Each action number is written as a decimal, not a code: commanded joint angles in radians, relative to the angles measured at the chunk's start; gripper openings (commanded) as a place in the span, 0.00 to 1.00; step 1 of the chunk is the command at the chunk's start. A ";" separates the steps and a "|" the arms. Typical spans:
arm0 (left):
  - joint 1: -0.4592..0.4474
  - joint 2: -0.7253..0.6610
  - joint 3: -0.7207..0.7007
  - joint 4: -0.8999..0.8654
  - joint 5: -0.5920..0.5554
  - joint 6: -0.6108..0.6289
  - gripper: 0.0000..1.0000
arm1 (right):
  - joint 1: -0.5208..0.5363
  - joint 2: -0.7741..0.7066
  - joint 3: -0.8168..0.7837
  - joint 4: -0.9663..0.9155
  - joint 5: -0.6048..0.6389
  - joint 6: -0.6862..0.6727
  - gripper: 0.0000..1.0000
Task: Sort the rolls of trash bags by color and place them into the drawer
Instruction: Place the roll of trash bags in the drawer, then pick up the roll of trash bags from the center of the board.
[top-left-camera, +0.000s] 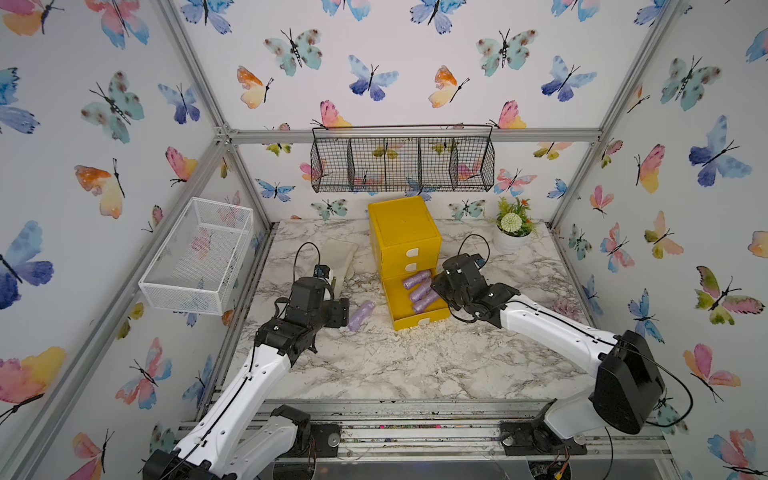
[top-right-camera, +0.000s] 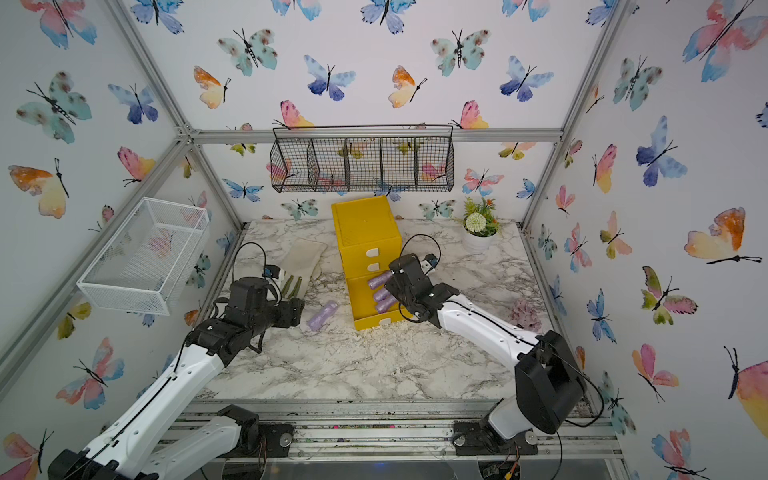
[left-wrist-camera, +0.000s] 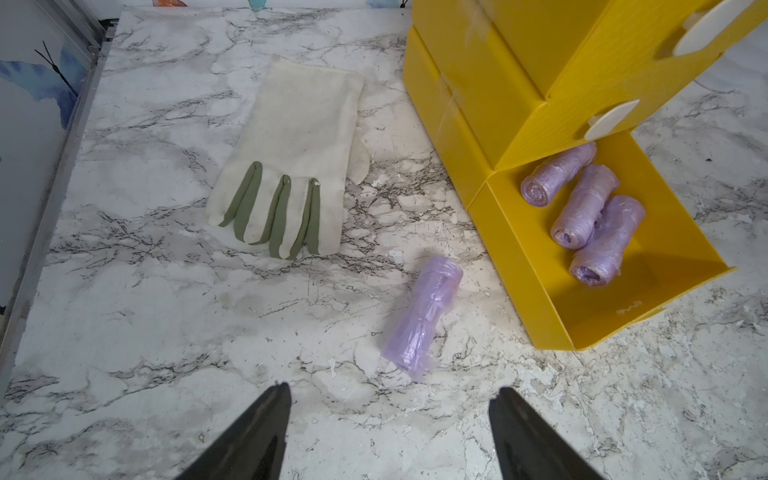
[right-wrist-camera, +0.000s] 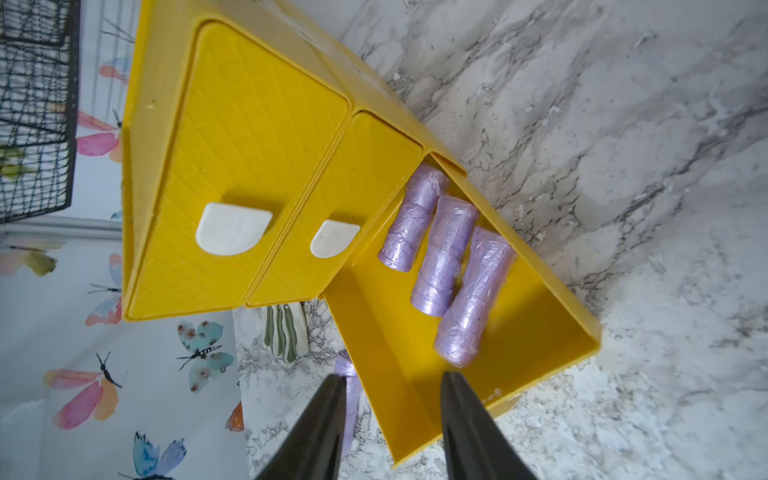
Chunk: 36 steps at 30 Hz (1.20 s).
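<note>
The yellow drawer chest (top-left-camera: 405, 237) (top-right-camera: 365, 232) stands mid-table with its bottom drawer (left-wrist-camera: 519, 257) (right-wrist-camera: 540, 316) pulled out. Three purple rolls of trash bags (top-left-camera: 419, 291) (top-right-camera: 382, 291) (left-wrist-camera: 582, 208) (right-wrist-camera: 444, 257) lie side by side inside it. Another purple roll (top-left-camera: 360, 316) (top-right-camera: 323, 315) (left-wrist-camera: 424, 316) lies on the table left of the drawer. My left gripper (top-left-camera: 343, 312) (left-wrist-camera: 390, 395) is open, just short of that loose roll. Above the open drawer's near end, my right gripper (top-left-camera: 436, 289) (right-wrist-camera: 392, 382) has its jaws apart and nothing between them. No pink or green rolls show.
A pale glove (top-left-camera: 338, 257) (left-wrist-camera: 291, 166) lies behind the left gripper. A potted plant (top-left-camera: 512, 230) stands at the back right, and a purplish clump (top-left-camera: 567, 307) lies by the right edge. A white mesh basket (top-left-camera: 199, 257) hangs on the left wall, a black wire basket (top-left-camera: 403, 164) on the back wall.
</note>
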 joint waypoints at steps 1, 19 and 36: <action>0.009 0.028 -0.011 0.008 0.013 -0.006 0.80 | -0.008 -0.127 -0.126 0.167 -0.060 -0.217 0.44; -0.078 0.344 0.118 -0.053 0.027 -0.138 0.77 | -0.014 -0.644 -0.409 -0.049 0.132 -0.397 0.49; -0.104 0.639 0.251 -0.046 -0.060 -0.025 0.77 | -0.014 -0.767 -0.438 -0.151 0.192 -0.395 0.49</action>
